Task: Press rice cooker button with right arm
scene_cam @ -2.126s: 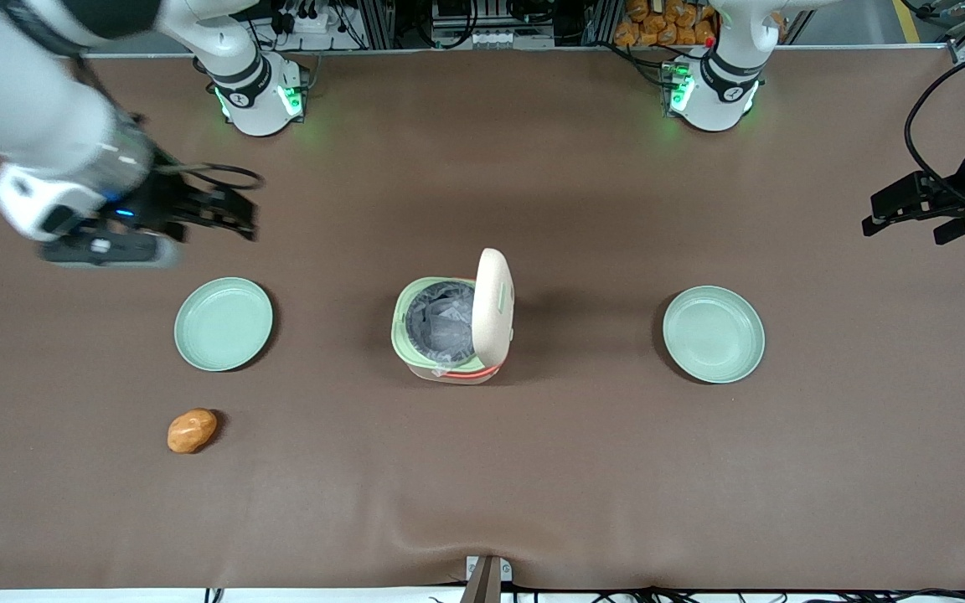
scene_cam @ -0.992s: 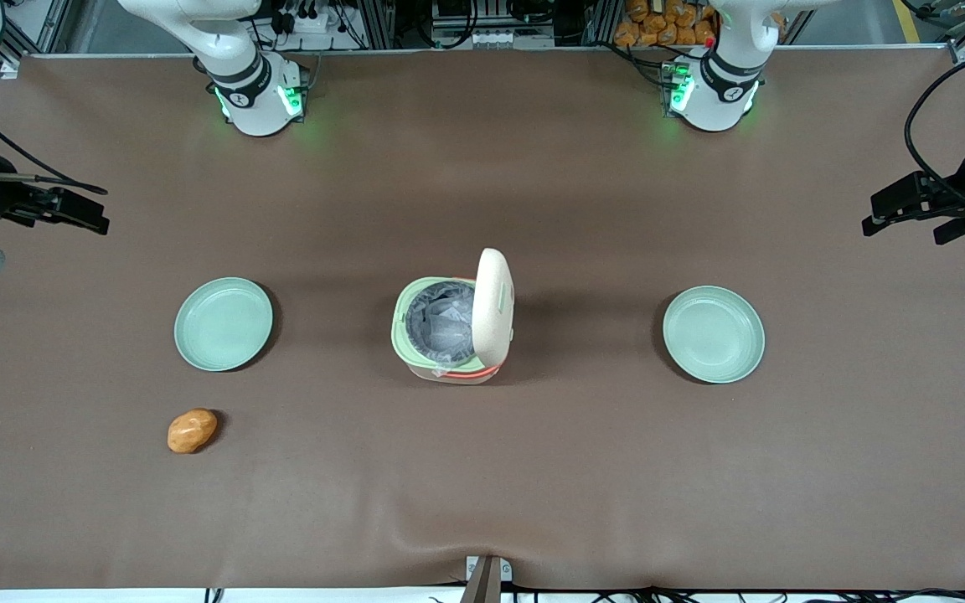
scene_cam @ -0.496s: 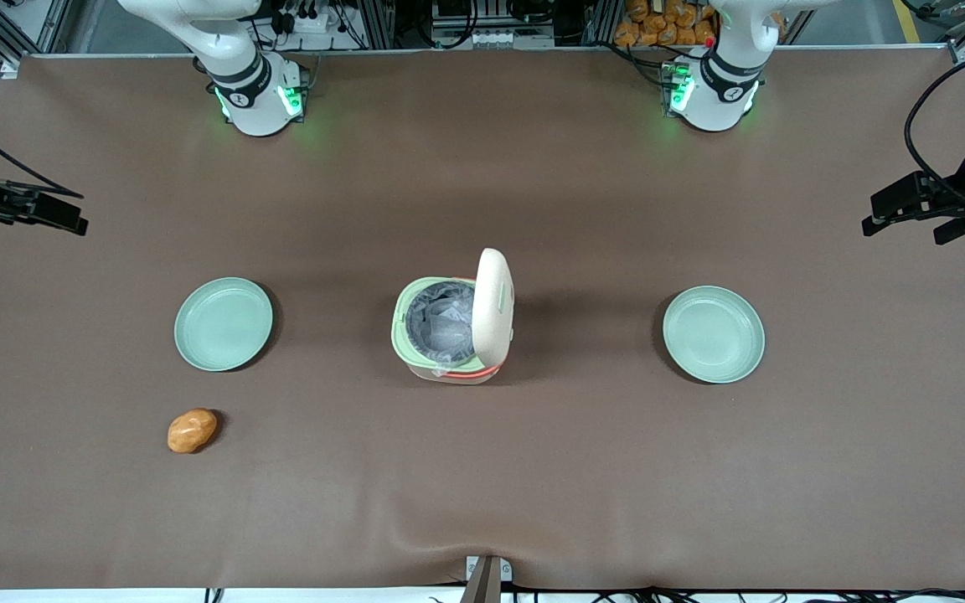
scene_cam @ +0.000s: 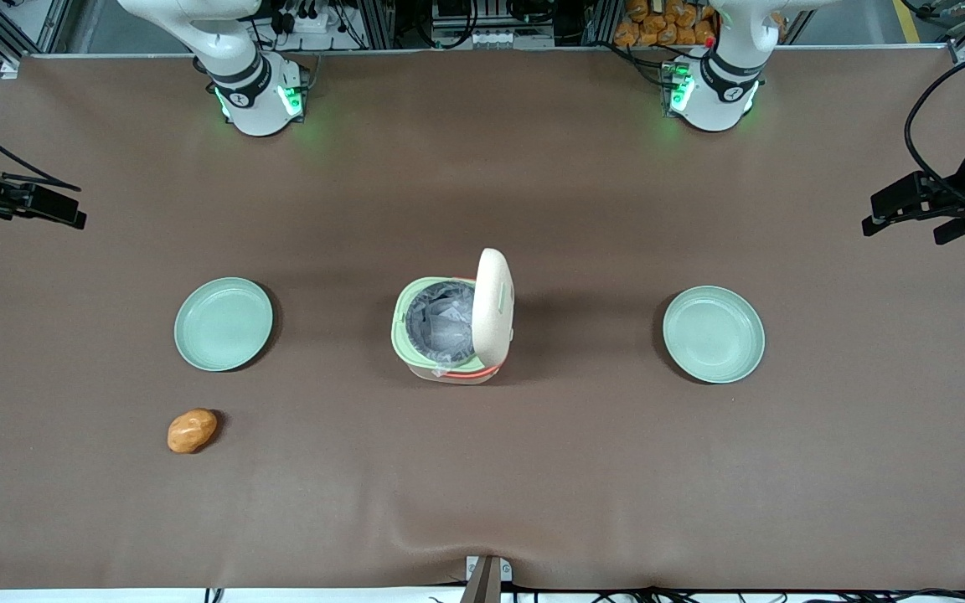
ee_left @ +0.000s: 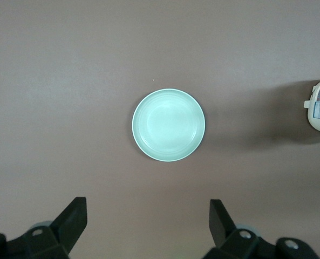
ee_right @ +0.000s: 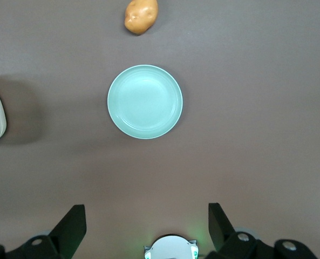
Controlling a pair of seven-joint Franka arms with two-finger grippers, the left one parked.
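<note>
The rice cooker stands mid-table with its lid sprung upright — the press looks done — while the right arm's gripper, spread open and empty, hangs well clear toward its own table end

This is a robotics lab, not a kitchen. A wide counter under a plain brown mat carries only a few props. Two white arm bases with green status lights are bolted along its farther edge. Past that edge stand aluminium frame rails, a power strip, bundled cables and a bin of orange items, over a grey workshop floor.
</note>
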